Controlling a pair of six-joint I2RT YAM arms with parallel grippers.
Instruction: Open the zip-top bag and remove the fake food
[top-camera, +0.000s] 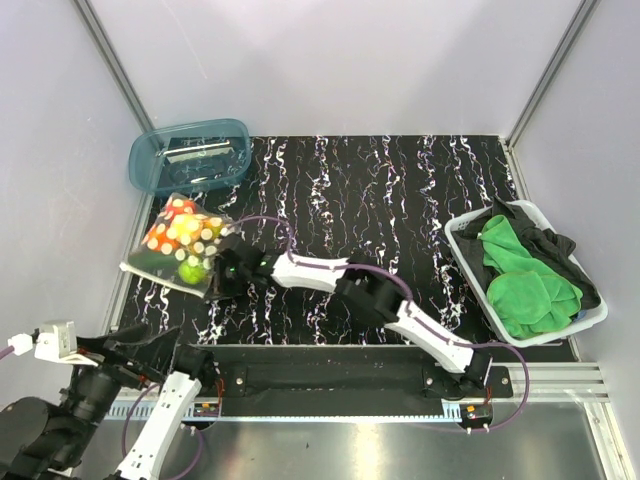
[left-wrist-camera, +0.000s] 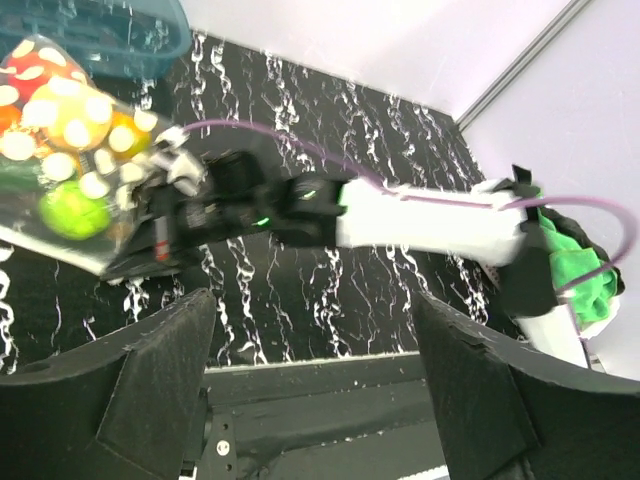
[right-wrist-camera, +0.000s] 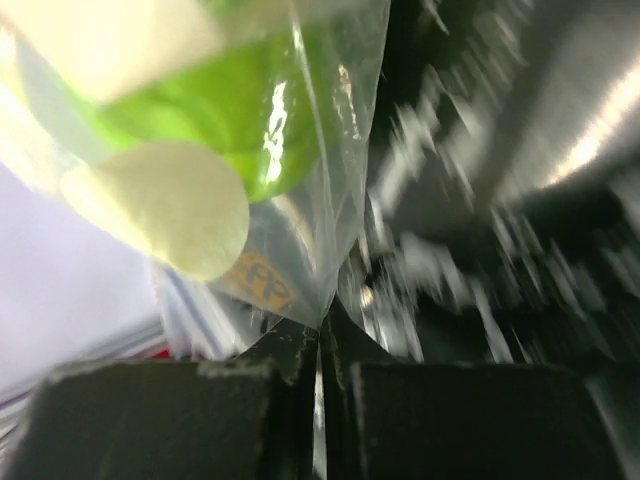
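Observation:
The zip-top bag (top-camera: 178, 247) is a clear pouch with pale dots at the table's left side, its far end raised. Inside it is the fake food (top-camera: 188, 270): orange, red, yellow and lime green pieces. My right gripper (top-camera: 218, 278) reaches across the table and is shut on the bag's near edge. In the right wrist view the jaws are pressed together on the plastic (right-wrist-camera: 320, 300), with a lime green fruit (right-wrist-camera: 215, 110) close above. My left gripper (left-wrist-camera: 315, 390) is open and empty near the table's front left edge, facing the bag (left-wrist-camera: 70, 150).
A blue translucent tub (top-camera: 190, 153) stands at the back left, just behind the bag. A white basket (top-camera: 590, 320) with green cloth (top-camera: 525, 280) and dark cloth sits at the right. The metal rail (top-camera: 540, 385) runs along the front.

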